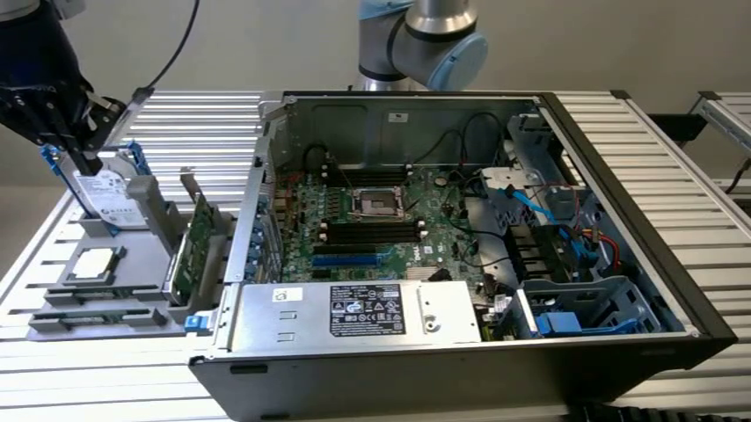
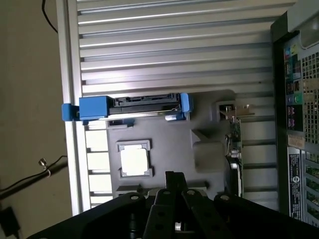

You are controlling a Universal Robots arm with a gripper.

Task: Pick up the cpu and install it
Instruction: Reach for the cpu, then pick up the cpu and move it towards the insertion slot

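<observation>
The pincer (image 1: pixel 90 165) (image 2: pixel 174 178) has its two black fingers pressed together with nothing between them. It hangs tips-down over a grey holder (image 2: pixel 209 124) (image 1: pixel 112 303) on the slatted metal tabletop (image 2: pixel 174 50) (image 1: pixel 669 185). In the holder is the cpu (image 2: pixel 134 162) (image 1: pixel 94 264), a small square chip with a dull silver top. The cpu lies flat in its own square recess of the holder, well below the tips and apart from them. Nearer to the pincer than the cpu, a hard drive (image 2: pixel 142 103) (image 1: pixel 104 192) in a blue bracket stands on edge in the same holder. A green expansion card (image 1: pixel 193 242) stands upright on the holder's far side. Well away from the pincer lies the open computer case (image 1: pixel 470 290), with the bare processor socket (image 1: pixel 382 204) on its motherboard.
</observation>
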